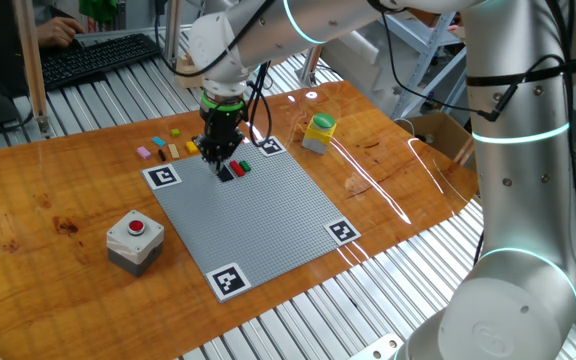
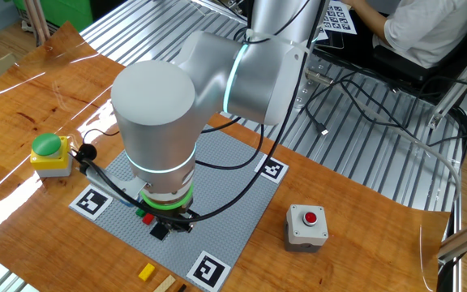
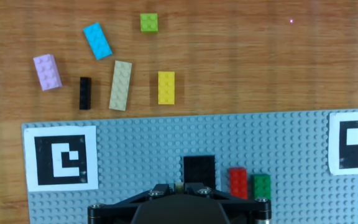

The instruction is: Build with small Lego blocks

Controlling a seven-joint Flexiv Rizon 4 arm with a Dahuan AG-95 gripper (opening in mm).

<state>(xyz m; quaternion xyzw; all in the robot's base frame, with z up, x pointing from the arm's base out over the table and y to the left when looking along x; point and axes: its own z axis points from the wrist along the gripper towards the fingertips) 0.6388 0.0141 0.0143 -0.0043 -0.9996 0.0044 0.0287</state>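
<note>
The robot arm's fingers (image 3: 191, 186) are seen drawn nearly together at the bottom centre of the hand view, pointed straight down at a black brick (image 3: 199, 169) on the grey studded baseplate (image 3: 166, 137). The brick lies beside their tips, not pinched between them. Just right of it, a red brick (image 3: 238, 182) and a green brick (image 3: 261, 185) are set side by side on the plate.

Beyond the plate's upper edge, six loose bricks are scattered on the wooden table (image 3: 260, 56): a pink brick (image 3: 47, 71), a blue brick (image 3: 97, 40), a lime-green brick (image 3: 148, 22), a narrow black brick (image 3: 85, 93), a tan brick (image 3: 120, 85) and a yellow brick (image 3: 166, 87), none touching another.

In one fixed view, a yellow block with a green top (image 1: 318, 132) is seen at upper right of the plate, and a grey box with a red button (image 1: 135, 240) at lower left. Black-and-white square markers (image 1: 162, 177) are fixed at the plate's corners.
</note>
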